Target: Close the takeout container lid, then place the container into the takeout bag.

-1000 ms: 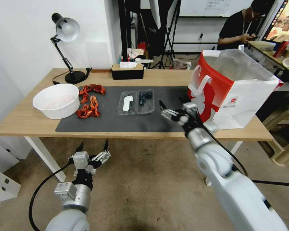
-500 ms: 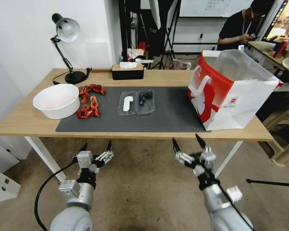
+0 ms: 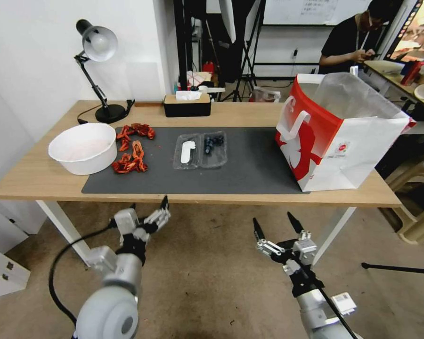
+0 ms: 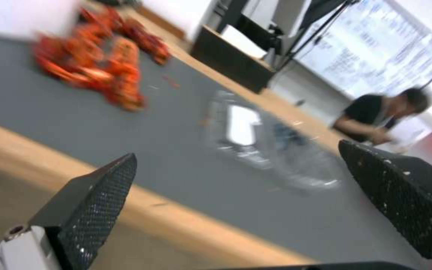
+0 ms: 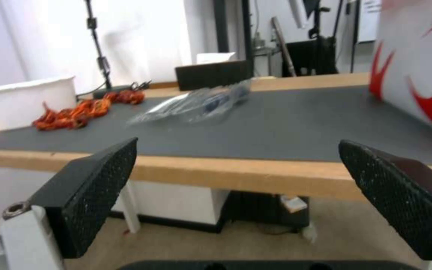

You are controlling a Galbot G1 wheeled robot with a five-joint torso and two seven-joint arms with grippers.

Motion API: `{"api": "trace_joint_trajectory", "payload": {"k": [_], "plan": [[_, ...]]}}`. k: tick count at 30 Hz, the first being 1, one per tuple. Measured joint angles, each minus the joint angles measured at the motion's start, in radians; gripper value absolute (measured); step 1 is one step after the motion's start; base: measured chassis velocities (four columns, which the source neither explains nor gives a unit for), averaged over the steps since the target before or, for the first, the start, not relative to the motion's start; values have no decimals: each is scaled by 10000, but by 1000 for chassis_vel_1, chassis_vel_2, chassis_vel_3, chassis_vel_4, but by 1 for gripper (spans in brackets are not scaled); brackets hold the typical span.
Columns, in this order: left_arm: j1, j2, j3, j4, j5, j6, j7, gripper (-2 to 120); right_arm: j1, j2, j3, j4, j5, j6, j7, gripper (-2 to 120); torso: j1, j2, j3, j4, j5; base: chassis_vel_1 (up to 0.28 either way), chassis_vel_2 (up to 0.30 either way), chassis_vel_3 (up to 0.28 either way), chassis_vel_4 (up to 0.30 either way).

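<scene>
Left gripper (image 3: 148, 210) risen; takeout container (image 3: 201, 150) crosswise, open.

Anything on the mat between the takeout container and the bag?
No. In the head view the grey mat lies bare between the takeout container and the takeout bag.

Takeout container (image 3: 201, 150): small clear clamshell, lying open and flat on the counter, ahead of and above both sets of jaws, between them and nearer the left pair, touched by neither. Lid (image 3: 187, 150): clear shallow half with a white elongated patch, hinged beside the berry half with its dark blue berries (image 3: 214, 141), on the side toward the left jaws. Takeout bag (image 3: 340, 133): large, boxy, red and white with white flat handles and clear liner, upright and open-topped, ahead of the right jaws, well apart from the container.
</scene>
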Motion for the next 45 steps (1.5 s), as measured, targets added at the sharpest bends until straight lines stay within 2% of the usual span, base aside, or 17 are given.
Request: {"api": "trace_joint_trajectory", "payload": {"k": [2,3,6,7,9,11,13,15,17,26,34,45], "plan": [[-583,48,205,6,-1280,279,-365,100,-140,10,5,41,-73,-15,3,100,0,0,0,-7,-5,0,0,0,0],[-583,48,205,6,-1280,279,-365,100,-140,10,5,41,-73,-15,3,100,0,0,0,-7,-5,0,0,0,0],[-1526,84,743,420,-3192,438,-888,100,-385,61,89,204,-213,-29,7,100,0,0,0,-4,-5,0,0,0,0],[-1526,84,743,420,-3192,438,-888,100,-385,61,89,204,-213,-29,7,100,0,0,0,-4,-5,0,0,0,0],[-2223,74,1097,864,-4110,476,-1165,100,-523,108,139,237,-339,-29,22,100,0,0,1,-3,-6,0,0,0,0],[-2464,56,1202,1018,-4338,479,-1263,100,-562,131,144,237,-388,-27,30,100,0,0,0,-3,-3,0,0,0,0],[-3464,-40,1565,1709,-4802,339,-1446,100,-657,215,149,227,-537,-4,42,100,0,0,0,-5,-4,0,0,0,0],[-3690,-72,1627,1858,-4870,316,-1496,100,-673,243,150,211,-575,6,45,100,0,0,0,-5,-4,0,0,0,0],[-4700,-296,1984,2610,-5115,203,-1845,100,-714,407,128,105,-765,64,52,100,1,-1,1,-7,-3,0,0,0,0],[-5717,-578,2544,3809,-5307,124,-2438,100,-724,720,150,-139,-986,204,62,100,1,-1,1,-4,-2,0,0,0,0],[-6054,-645,2550,4502,-5322,69,-2657,100,-712,826,226,-205,-1037,282,60,100,1,0,-1,-4,-3,0,0,0,0],[-6358,-789,2496,5064,-5232,-110,-2627,100,-613,876,159,-360,-1052,316,59,100,0,0,-1,-5,-2,0,0,0,0]]}}
